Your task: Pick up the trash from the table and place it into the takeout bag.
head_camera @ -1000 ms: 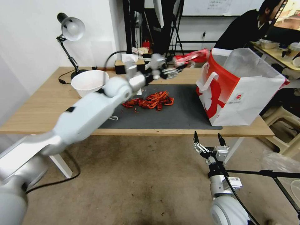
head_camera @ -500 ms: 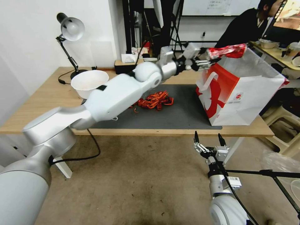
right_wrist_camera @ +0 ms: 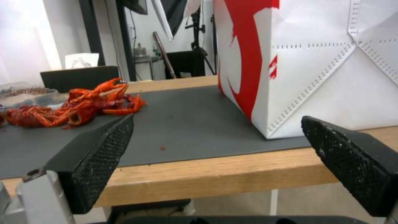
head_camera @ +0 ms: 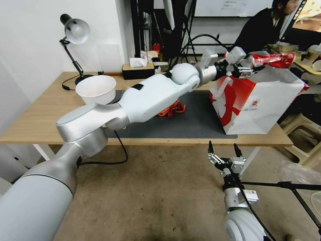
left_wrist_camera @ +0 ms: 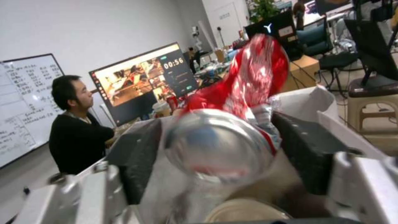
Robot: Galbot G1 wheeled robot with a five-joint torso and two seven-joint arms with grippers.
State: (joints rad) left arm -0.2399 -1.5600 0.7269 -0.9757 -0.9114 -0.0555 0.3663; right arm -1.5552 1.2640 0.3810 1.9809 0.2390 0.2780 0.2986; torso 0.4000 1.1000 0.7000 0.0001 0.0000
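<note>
Clearly the crushed red can is a light thing, thin metal, already dented, so I judge that it gives way easily under pressure and its smooth skin can slip. Its silver round end looks stiffer than the crumpled body, and that end seems to me the better place to take hold of it.

At this moment the left gripper holds the can exactly there. In the left wrist view the two dark pads press on both sides of the silver end, closed down to the width of the can, and the red body sticks out forward beyond the fingertips. The can is in the air, just above the open mouth of the red-and-white takeout bag, which stands directly below the gripper on the dark grey mat of the table.

Meanwhile the right gripper waits low, in front of the table edge, with its fingers spread wide and nothing between them. Red crayfish shells lie on the mat beyond it.
</note>
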